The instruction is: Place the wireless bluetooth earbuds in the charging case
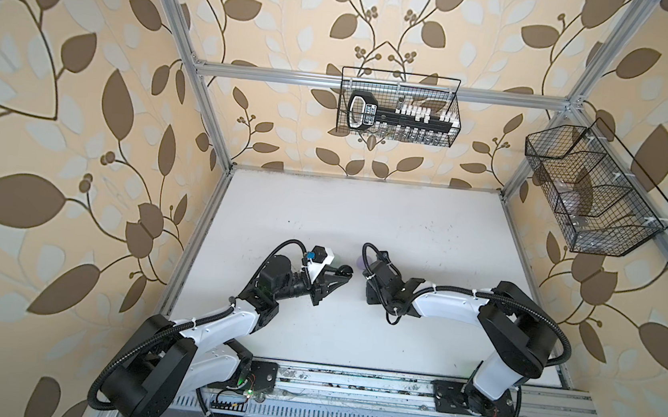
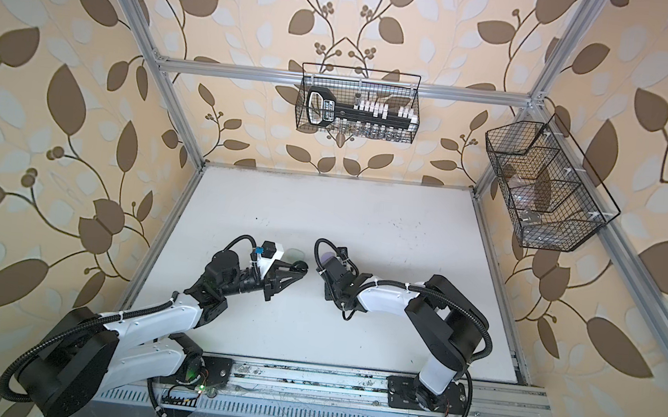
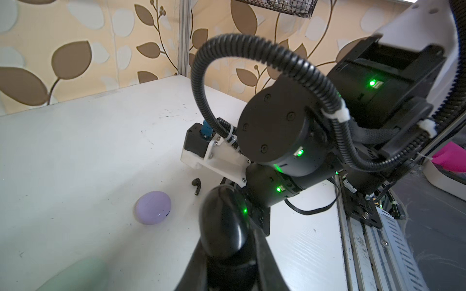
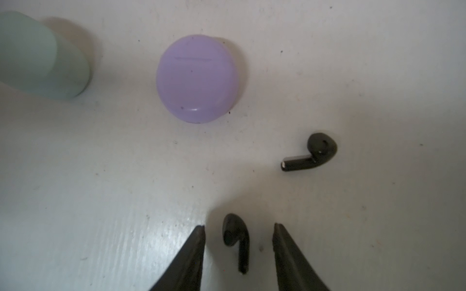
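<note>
Narrowly clear: black earbud [image 4: 235, 234] between fingers [image 4: 189, 259]

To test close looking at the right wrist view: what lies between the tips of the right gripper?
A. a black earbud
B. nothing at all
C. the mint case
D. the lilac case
A: a black earbud lies between the two tips of the open right gripper, touching neither, while the closed lilac case sits well apart from them.
</note>
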`<state>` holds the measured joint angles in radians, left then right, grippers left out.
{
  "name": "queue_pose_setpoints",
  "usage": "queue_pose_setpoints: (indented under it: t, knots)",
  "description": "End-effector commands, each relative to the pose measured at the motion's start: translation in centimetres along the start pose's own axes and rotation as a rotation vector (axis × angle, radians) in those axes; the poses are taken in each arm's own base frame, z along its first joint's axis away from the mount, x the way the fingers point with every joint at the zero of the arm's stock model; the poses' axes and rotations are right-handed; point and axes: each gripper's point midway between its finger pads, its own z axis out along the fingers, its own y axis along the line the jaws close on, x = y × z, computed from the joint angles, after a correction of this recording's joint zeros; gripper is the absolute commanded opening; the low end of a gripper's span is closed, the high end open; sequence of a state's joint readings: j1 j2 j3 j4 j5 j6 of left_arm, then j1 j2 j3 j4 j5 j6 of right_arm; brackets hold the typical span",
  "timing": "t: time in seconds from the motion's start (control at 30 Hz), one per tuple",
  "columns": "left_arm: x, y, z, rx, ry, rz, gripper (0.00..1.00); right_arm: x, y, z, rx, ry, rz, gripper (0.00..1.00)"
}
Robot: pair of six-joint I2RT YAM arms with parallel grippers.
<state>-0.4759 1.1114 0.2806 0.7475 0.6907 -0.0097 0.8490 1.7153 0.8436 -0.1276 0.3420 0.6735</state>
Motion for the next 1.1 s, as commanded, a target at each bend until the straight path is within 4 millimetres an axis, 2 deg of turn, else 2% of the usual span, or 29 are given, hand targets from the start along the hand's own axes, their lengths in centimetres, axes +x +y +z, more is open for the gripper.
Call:
queue_pose_setpoints:
  t: [0.0, 0.13, 0.57, 0.63, 0.7, 0.83, 0.93, 1.07]
  knots:
    - [-1.9, -0.5, -0.1, 0.032, -0.06, 0.08, 0.0, 0.8, -0.1, 0.7, 0.025, 0.037, -0.018, 0.42]
    - [-1.8, -0.6, 0.0, 0.042, -0.06, 0.082, 0.0, 1.2, -0.1, 1.0, 0.035, 0.05, -0.026, 0.36]
    - [-1.7, -1.2, -0.1, 0.073, -0.06, 0.091, 0.0, 1.3, -0.2, 1.2, 0.047, 0.052, -0.032, 0.25]
    - [-1.5, -1.4, 0.0, 0.092, -0.052, 0.094, 0.0, 0.9, -0.2, 0.6, 0.04, 0.028, -0.029, 0.27]
    - [-1.3, -1.2, 0.3, 0.101, -0.044, 0.088, 0.0, -0.1, 0.0, -1.0, 0.015, -0.026, -0.024, 0.35]
    - [-0.5, -1.5, 1.1, 0.163, -0.002, 0.073, 0.0, -2.5, 0.7, -6.1, -0.032, -0.189, -0.058, 0.52]
    - [-0.3, -1.7, 2.0, 0.214, 0.011, 0.04, 0.0, -3.8, 1.2, -10.1, -0.097, -0.309, -0.066, 0.57]
    - [0.0, -2.2, 2.7, 0.263, 0.01, 0.01, 0.0, -4.2, 1.9, -13.9, -0.249, -0.434, -0.051, 0.57]
